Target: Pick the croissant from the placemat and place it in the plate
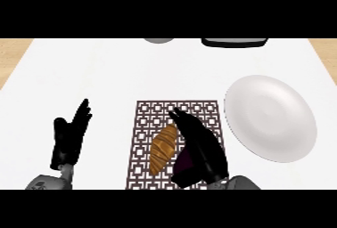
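Right robot hand [197, 149], fingers straight and open, lies just beside the croissant [163, 149] on the placemat [148, 116]; closing off-centre could nudge it away rather than grasp it

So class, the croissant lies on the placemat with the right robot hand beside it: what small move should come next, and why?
Probably curl the right robot hand round the croissant. Its fingers look straight and sit right alongside the pastry, which lies on the placemat, not yet in the plate.
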Available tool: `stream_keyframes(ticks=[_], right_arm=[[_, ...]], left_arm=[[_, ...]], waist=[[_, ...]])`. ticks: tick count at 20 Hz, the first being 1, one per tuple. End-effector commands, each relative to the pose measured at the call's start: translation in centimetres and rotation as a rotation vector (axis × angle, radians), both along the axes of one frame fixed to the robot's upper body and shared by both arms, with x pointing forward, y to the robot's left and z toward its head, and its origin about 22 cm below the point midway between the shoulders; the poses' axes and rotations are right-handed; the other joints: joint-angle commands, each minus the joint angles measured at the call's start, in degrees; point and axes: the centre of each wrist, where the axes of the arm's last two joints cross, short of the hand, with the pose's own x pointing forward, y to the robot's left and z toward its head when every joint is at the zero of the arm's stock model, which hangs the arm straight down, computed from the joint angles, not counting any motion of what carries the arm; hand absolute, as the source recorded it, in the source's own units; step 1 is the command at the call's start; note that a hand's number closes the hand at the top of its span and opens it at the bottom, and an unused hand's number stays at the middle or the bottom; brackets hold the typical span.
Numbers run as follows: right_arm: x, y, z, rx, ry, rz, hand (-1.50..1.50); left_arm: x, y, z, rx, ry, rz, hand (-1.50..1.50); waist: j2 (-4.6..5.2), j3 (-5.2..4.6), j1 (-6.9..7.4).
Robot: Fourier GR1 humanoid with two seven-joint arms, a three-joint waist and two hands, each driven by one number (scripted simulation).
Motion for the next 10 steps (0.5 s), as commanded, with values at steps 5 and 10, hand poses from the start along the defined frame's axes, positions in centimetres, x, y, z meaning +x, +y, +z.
stream_keyframes(ticks=[5, 10], right_arm=[[1.7, 4.4, 3.5, -0.208, 0.254, 0.051, -1.50], [2.7, 3.6, 4.7, -0.231, 0.319, 0.042, -1.50]], left_arm=[[0.5, 0.3, 0.6, -0.001, 0.001, -0.007, 0.00], [0.7, -1.8, 1.3, 0.002, -0.007, -0.007, 0.00]], waist=[[0.31, 0.11, 0.44], [0.25, 0.14, 0.08]])
